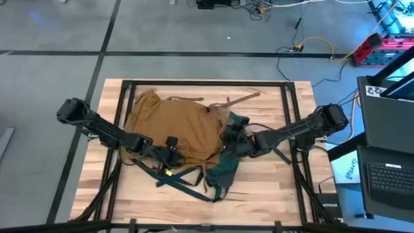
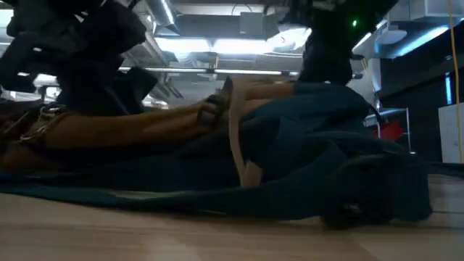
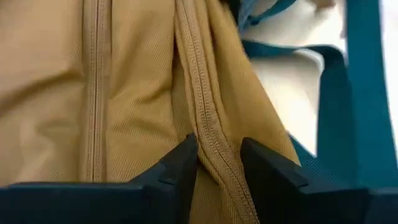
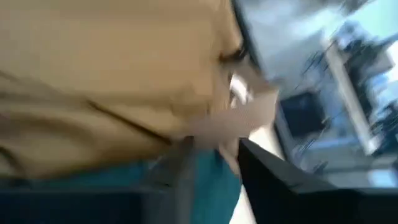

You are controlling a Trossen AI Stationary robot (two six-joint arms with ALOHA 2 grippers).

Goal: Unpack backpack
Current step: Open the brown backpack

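The tan-brown backpack (image 1: 178,126) lies flat on the wooden table (image 1: 272,188), its dark teal back panel and straps (image 1: 223,169) spread toward the near edge. In the low view the backpack (image 2: 290,145) fills the width, with a tan webbing strap (image 2: 239,141) hanging over the teal cloth. My left gripper (image 1: 171,150) is at the tan fabric's near edge, shut on a zipper seam. My right gripper (image 1: 231,139) is at the backpack's right side, where tan meets teal, with cloth between its fingers. My left gripper (image 3: 217,155) pinches a raised fold of tan fabric along the zipper seam (image 3: 208,134) between its two fingers. The fingers lie across the seam, which runs on away from them. The rest of the backpack lies on the table. My right gripper (image 4: 214,155) has a tan webbing strap (image 4: 233,127) and teal cloth (image 4: 211,177) running in between its two fingers at the backpack's right edge. The view is blurred, so I cannot tell how many layers it has.
Black frame rails (image 1: 123,103) run along the table's left, right and far sides. A desk with a laptop (image 1: 388,175) stands past the right edge. Bare wood (image 1: 284,200) shows at the near right and near left corners.
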